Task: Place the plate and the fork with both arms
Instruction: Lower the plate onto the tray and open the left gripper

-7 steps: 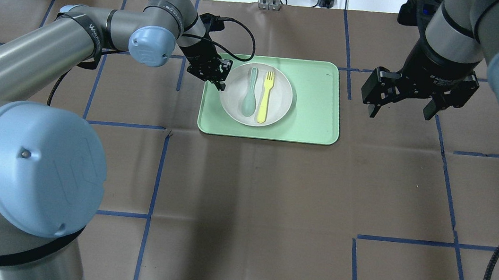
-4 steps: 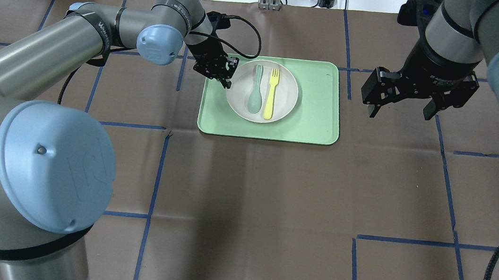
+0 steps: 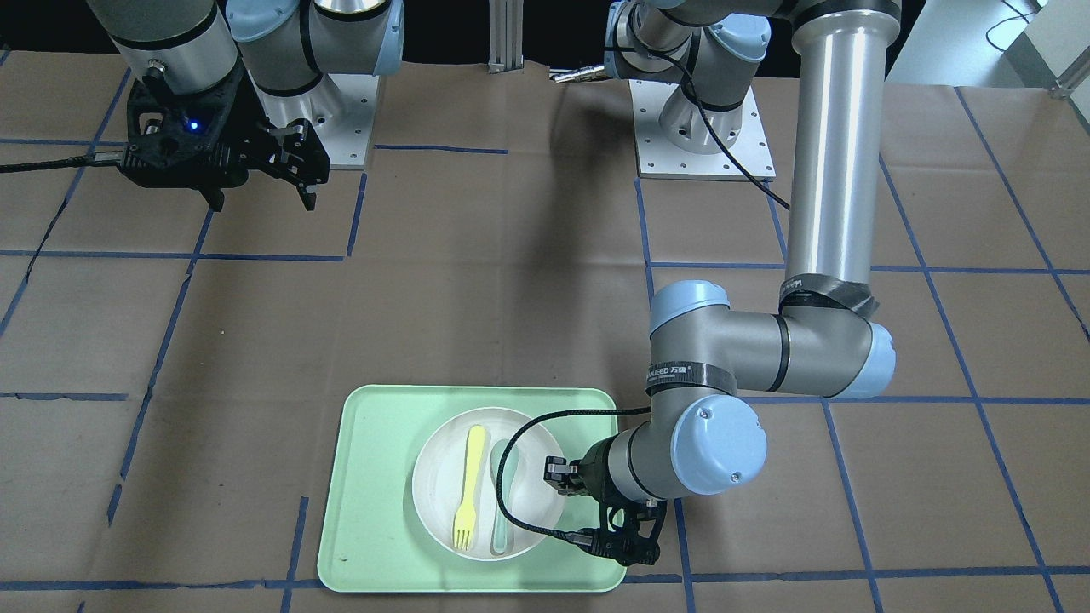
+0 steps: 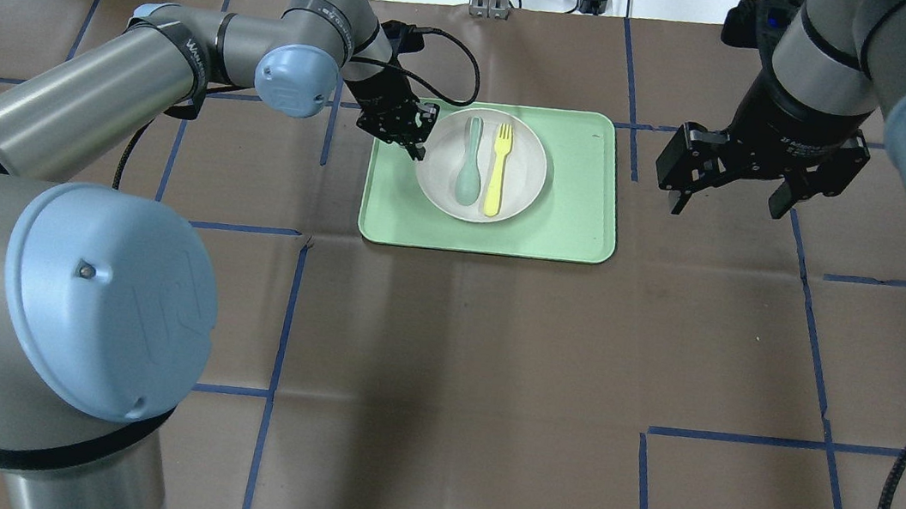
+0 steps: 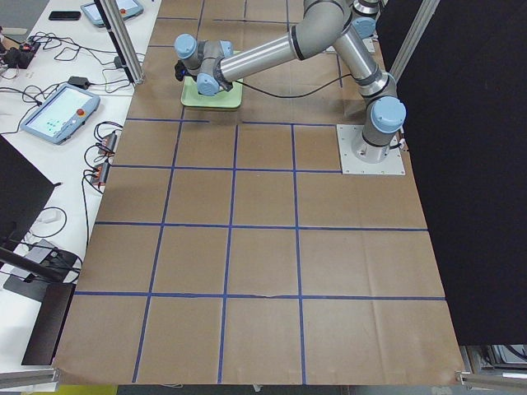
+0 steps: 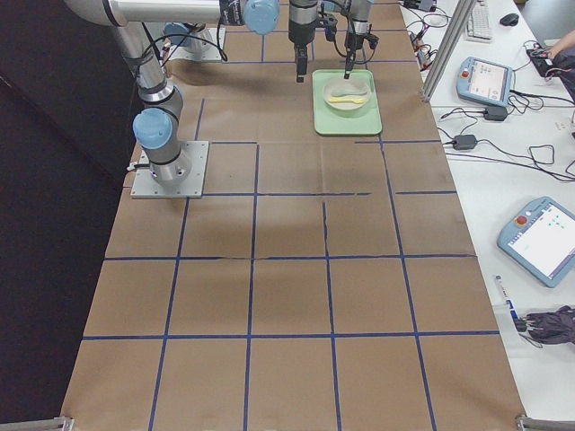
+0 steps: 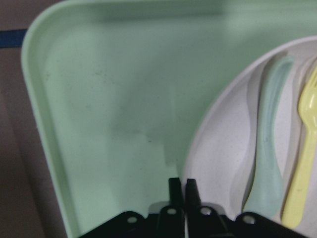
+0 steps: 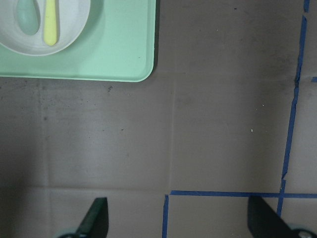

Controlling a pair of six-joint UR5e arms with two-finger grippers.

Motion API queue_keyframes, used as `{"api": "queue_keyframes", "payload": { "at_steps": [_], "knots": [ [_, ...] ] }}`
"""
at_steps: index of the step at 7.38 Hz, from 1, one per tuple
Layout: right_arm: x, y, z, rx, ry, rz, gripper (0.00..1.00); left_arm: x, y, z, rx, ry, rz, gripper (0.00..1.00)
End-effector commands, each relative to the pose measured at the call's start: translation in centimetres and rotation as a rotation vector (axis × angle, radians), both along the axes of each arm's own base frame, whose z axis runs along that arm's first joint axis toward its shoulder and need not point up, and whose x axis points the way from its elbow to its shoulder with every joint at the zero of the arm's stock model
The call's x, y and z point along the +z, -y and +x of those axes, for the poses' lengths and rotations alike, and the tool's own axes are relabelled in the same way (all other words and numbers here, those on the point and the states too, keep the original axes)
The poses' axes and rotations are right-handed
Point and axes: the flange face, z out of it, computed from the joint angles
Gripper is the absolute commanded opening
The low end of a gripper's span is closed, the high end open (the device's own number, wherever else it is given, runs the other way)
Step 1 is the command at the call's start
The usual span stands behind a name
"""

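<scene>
The off-white plate (image 4: 524, 181) sits within the mint-green tray (image 4: 578, 218), carrying the pale-yellow fork (image 4: 496, 169) and a grey-green spoon (image 4: 468, 166) side by side. My left gripper (image 4: 417, 146) is shut on the plate's left rim. In the left wrist view its fingers (image 7: 173, 191) pinch the plate's edge (image 7: 218, 148), with the spoon (image 7: 267, 148) and fork (image 7: 307, 148) to the right. The front view shows the plate (image 3: 443, 485), the fork (image 3: 468, 489) and the left gripper (image 3: 569, 509). My right gripper (image 4: 725, 206) is open and empty, above the table to the right of the tray.
The tray (image 3: 375, 511) lies on brown paper marked with blue tape lines. The right wrist view shows the tray's corner (image 8: 124, 54) and bare paper below the open right gripper (image 8: 181, 223). Cables and boxes lie beyond the table's far edge.
My left gripper has moved to the right and away from me with the plate in it. The fork and spoon rode along. The right arm has not moved.
</scene>
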Motion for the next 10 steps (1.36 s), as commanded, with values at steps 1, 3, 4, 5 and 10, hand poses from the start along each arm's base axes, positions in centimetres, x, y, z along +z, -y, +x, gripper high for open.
{"api": "queue_keyframes", "payload": {
  "at_steps": [1, 3, 4, 5, 10],
  "knots": [
    [0.0, 0.0, 0.0, 0.001, 0.0, 0.001, 1.0, 0.1, 0.1, 0.1, 0.003, 0.0, -0.004, 0.02],
    [0.0, 0.0, 0.0, -0.001, 0.001, -0.001, 1.0, 0.2, 0.4, 0.1, 0.003, -0.002, -0.022, 0.03],
    [0.0, 0.0, 0.0, -0.001, 0.0, 0.001, 1.0, 0.1, 0.4, 0.1, 0.003, 0.0, -0.021, 0.17],
    [0.0, 0.0, 0.0, -0.001, 0.0, -0.001, 1.0, -0.5, 0.4, -0.1, 0.0, 0.002, -0.013, 0.42],
    [-0.1, 0.1, 0.0, 0.001, 0.0, -0.001, 1.0, 12.5, -3.9, 1.2, 0.005, 0.081, -0.038, 0.99]
  ]
}}
